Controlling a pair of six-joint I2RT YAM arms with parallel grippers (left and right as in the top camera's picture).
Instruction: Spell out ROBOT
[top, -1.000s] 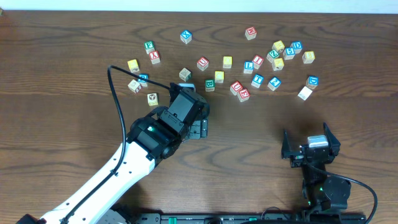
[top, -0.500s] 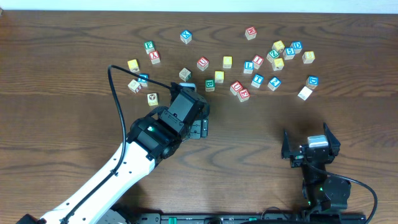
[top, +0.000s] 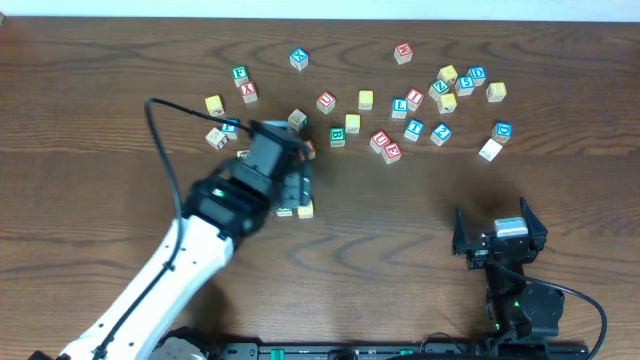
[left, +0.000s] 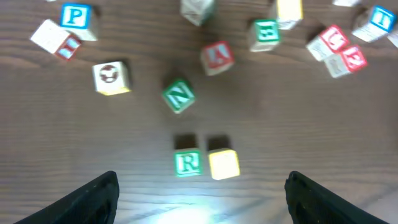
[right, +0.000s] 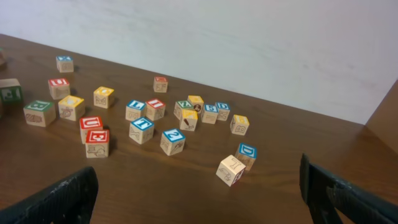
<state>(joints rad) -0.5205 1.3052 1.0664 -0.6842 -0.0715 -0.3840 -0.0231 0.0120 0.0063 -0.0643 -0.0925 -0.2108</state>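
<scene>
- Left gripper (left: 202, 183) — fingers spread wide with nothing between them, hanging over the table (left: 323, 124) and looking down at the blocks at a slant.
- Just ahead of the fingertips, roughly midway between them, a green R block (left: 188, 163) lies flat on the wood, its letter upright to the wrist camera.
- A yellow block (left: 224, 164) sits just beside the green R block on its right, the two in a row. Its top face shows no letter I can read.
- Farther out lies a green N block (left: 178, 96), turned at an angle and apart from that pair.
- Beyond it are a red block (left: 217, 57), tilted, and a green B block (left: 264, 34). The red one's letter is an A.
- Off to the left lie a picture block (left: 112, 77) with a round drawing on top and, near the corner, a blue P block (left: 76, 17).
- From overhead the left gripper hides most of the green R block, and the yellow block shows at the gripper's near edge.
- At the near right of the table, the right gripper (right: 199, 177) — likewise wide open and empty — is held well above the wood, well apart from every block.
- Ahead of it the wrist view shows a loose scatter of blocks. Nearest are a blue D block (right: 247, 151) and a pale block (right: 230, 171) right against it.
</scene>
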